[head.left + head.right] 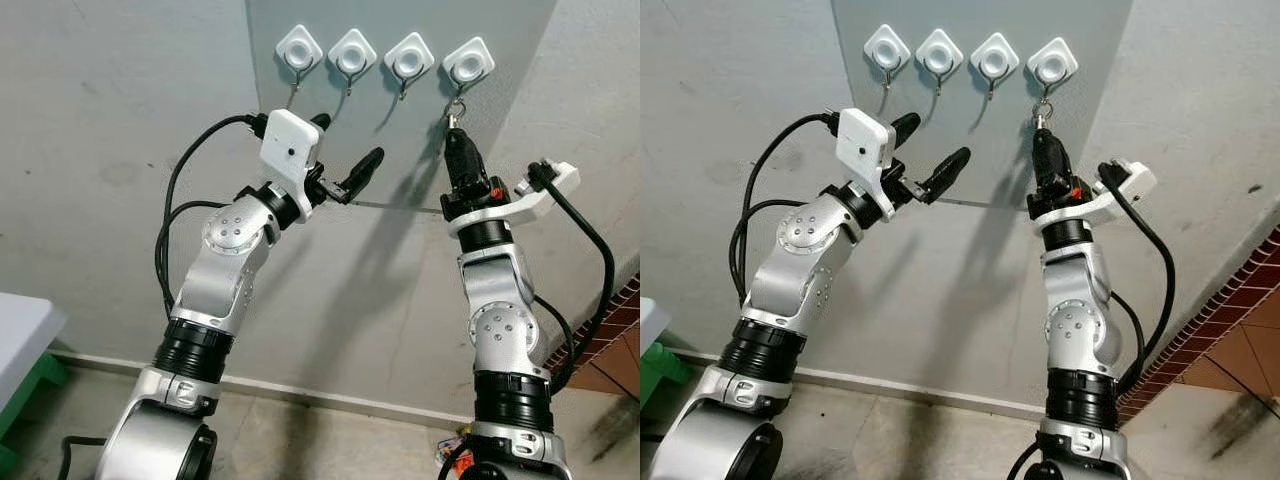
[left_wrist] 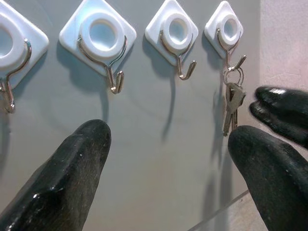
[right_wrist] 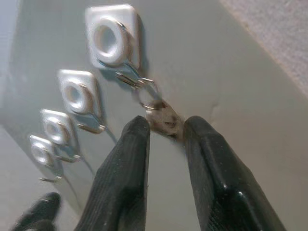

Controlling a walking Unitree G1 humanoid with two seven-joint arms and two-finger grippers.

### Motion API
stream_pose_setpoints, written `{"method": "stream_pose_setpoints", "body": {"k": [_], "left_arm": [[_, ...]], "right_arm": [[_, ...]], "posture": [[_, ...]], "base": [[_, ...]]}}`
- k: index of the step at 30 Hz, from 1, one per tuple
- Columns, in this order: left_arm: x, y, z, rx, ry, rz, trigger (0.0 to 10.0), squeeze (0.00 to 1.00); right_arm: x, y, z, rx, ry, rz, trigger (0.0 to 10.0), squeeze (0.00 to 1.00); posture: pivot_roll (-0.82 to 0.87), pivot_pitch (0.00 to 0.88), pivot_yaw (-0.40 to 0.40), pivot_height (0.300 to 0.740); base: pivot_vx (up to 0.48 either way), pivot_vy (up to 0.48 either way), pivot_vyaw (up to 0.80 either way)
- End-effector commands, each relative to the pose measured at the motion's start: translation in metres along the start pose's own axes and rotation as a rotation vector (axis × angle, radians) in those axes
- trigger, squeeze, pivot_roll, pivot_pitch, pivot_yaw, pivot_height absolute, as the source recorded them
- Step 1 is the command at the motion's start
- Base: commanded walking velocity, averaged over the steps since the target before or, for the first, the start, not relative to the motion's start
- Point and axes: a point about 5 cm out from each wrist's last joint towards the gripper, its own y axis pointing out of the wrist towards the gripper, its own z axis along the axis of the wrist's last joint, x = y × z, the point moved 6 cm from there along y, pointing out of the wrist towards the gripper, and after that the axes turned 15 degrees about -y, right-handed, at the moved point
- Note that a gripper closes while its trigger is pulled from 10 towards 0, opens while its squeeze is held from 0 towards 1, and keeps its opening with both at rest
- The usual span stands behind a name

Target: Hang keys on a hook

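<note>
Four white diamond-shaped hooks sit in a row on a grey wall panel (image 1: 400,130). A small bunch of keys (image 2: 232,103) hangs by its ring from the rightmost hook (image 1: 468,62). My right gripper (image 1: 452,138) points up just under the keys (image 3: 161,118). Its fingers are slightly open, with the tips on either side of the key head. My left gripper (image 1: 348,138) is raised to the left, below the second hook from the left. It is open wide and holds nothing.
The other three hooks (image 1: 352,52) are bare. A white table with a green leg (image 1: 20,335) stands low at the left. A reddish brick-patterned floor (image 1: 1240,350) lies at the lower right. Black cables loop off both wrists.
</note>
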Motion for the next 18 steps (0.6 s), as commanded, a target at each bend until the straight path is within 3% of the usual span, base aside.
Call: {"method": "stream_pose_setpoints", "body": {"k": [1,5,16,17,18], "left_arm": [[-0.004,-0.003,0.003,0.002,0.013,0.019,10.0,0.00],[-0.010,-0.009,0.000,-0.011,0.024,0.041,10.0,0.00],[-0.016,-0.017,-0.011,-0.043,0.038,0.058,10.0,0.00],[-0.016,-0.018,-0.013,-0.046,0.038,0.060,10.0,0.00],[-0.016,-0.019,-0.014,-0.048,0.037,0.060,10.0,0.00]], "right_arm": [[-0.012,0.002,0.012,0.044,0.018,0.050,10.0,1.00],[-0.029,-0.003,0.025,0.076,0.032,0.127,10.0,1.00],[-0.033,-0.020,0.029,0.048,-0.048,0.120,10.0,1.00],[-0.033,-0.023,0.028,0.038,-0.075,0.117,10.0,0.00],[-0.033,-0.026,0.027,0.029,-0.100,0.120,10.0,0.00]], "posture": [[-0.07,0.000,0.010,0.740],[-0.05,0.000,0.013,0.740],[-0.06,0.000,0.019,0.740],[-0.06,0.000,0.021,0.740],[-0.06,0.000,0.021,0.740]], "base": [[0.000,0.000,0.00],[0.000,0.000,0.00],[0.000,0.000,0.00],[0.000,0.000,0.00],[0.000,0.000,0.00]]}}
